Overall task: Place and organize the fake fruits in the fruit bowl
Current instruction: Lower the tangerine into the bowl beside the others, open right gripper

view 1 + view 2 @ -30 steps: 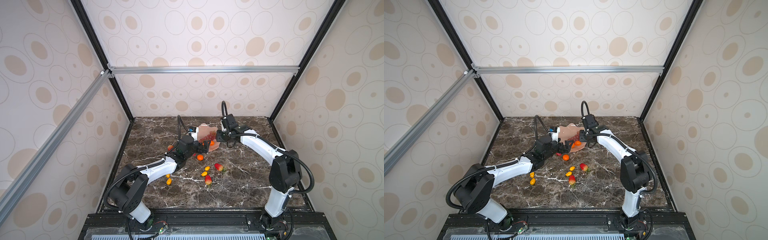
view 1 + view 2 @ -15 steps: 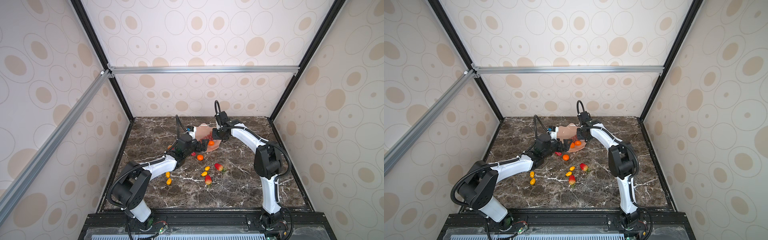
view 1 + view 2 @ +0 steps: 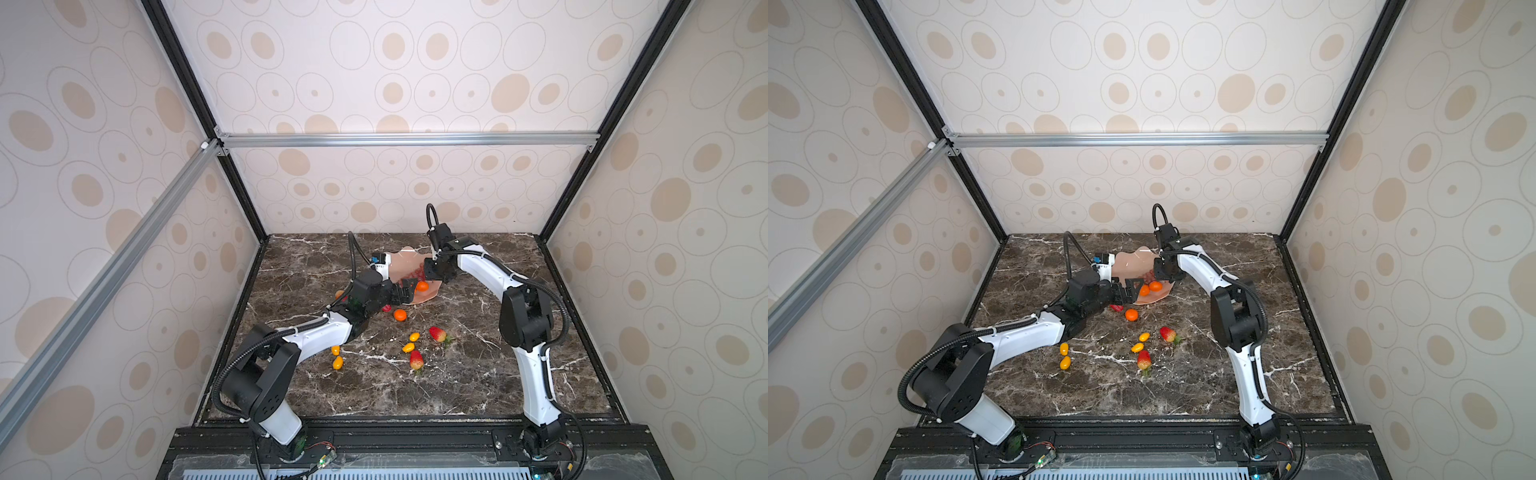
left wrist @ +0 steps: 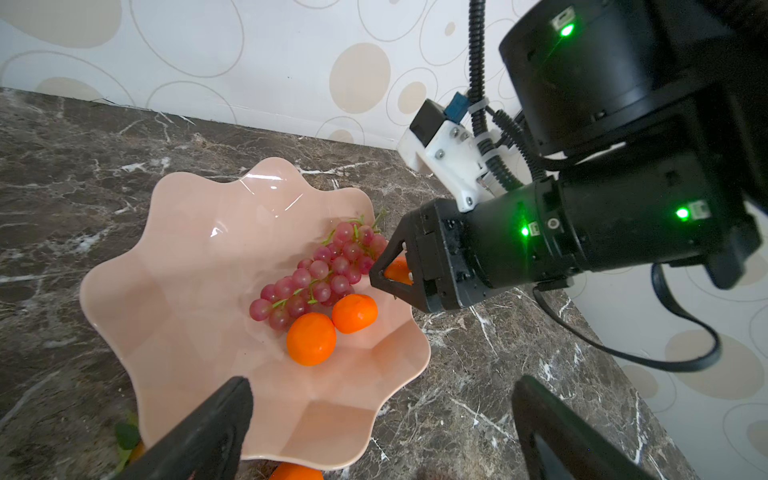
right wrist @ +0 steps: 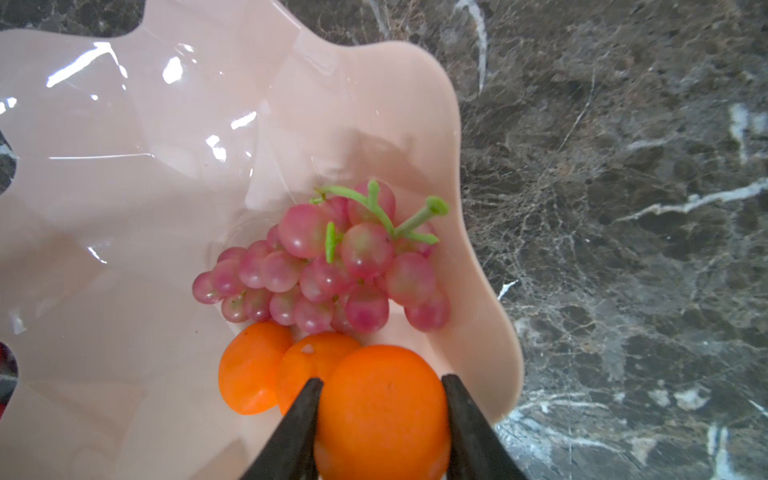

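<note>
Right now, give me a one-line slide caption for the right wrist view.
Right gripper holds a tangerine over the fruit bowl, near two loose tangerines and the grape bunch.

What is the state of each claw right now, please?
Left claw: open, holding nothing.
Right claw: closed on a tangerine, over the fruit bowl.

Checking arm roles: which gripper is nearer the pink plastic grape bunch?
Right. The right gripper, shut on a round orange tangerine, is beside the grape bunch; left gripper, open, is at the pink bowl's rim.
</note>
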{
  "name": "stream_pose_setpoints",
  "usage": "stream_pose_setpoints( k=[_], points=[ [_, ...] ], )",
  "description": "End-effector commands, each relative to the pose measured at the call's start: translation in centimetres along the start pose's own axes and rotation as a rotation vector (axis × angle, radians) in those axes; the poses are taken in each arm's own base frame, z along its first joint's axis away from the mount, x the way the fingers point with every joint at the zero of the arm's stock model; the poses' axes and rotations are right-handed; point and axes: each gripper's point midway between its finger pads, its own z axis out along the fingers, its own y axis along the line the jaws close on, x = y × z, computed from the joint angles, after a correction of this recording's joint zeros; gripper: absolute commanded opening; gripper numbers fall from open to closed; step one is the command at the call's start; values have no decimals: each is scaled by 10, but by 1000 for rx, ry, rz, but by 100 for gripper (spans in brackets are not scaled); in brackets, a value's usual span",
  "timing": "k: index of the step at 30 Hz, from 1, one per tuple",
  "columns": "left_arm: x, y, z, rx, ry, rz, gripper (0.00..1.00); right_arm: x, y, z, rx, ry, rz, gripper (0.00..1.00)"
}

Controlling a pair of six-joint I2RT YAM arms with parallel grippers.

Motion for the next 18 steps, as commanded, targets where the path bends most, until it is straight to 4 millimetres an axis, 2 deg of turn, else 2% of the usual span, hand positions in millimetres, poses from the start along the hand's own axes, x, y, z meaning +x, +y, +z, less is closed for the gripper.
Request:
stream_pose_setpoints(
  k=[1,9,18],
  points=[
    [-18,-8,-9,39,-58,-18,98,4,-6,5,24,32,4,44],
    [-17,-7,-10,36,-59,-22,98,7,-6,11,17,45,10,50],
    [-19,-8,-16,41,-67,-23,98,4,-1,3,-6,30,10,55]
  ],
)
